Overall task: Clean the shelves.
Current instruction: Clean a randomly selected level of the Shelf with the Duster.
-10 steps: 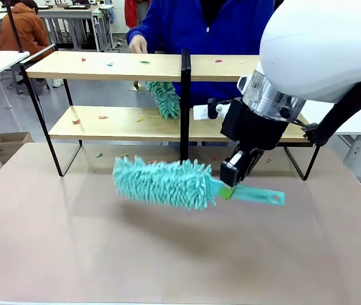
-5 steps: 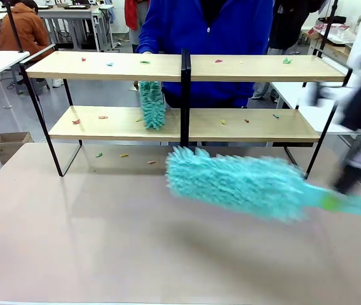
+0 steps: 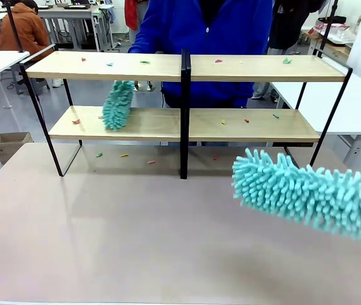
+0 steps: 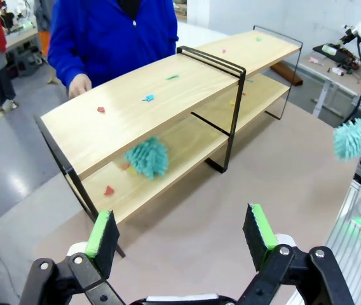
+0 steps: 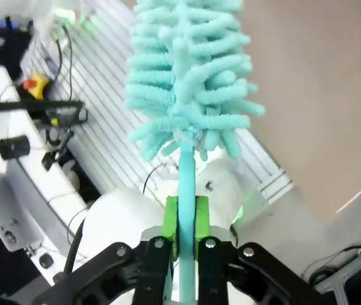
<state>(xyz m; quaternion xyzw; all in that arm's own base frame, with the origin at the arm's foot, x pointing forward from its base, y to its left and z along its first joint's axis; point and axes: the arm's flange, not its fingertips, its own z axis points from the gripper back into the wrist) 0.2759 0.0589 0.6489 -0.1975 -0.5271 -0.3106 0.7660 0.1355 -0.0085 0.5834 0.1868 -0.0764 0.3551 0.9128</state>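
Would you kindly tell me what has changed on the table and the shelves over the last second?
The right gripper, still shut on the teal duster, swung it from the table's middle out to the robot's right. The person's duster slid left along the lower board of the shelves. The shelves and the coloured scraps on the top board stayed put.
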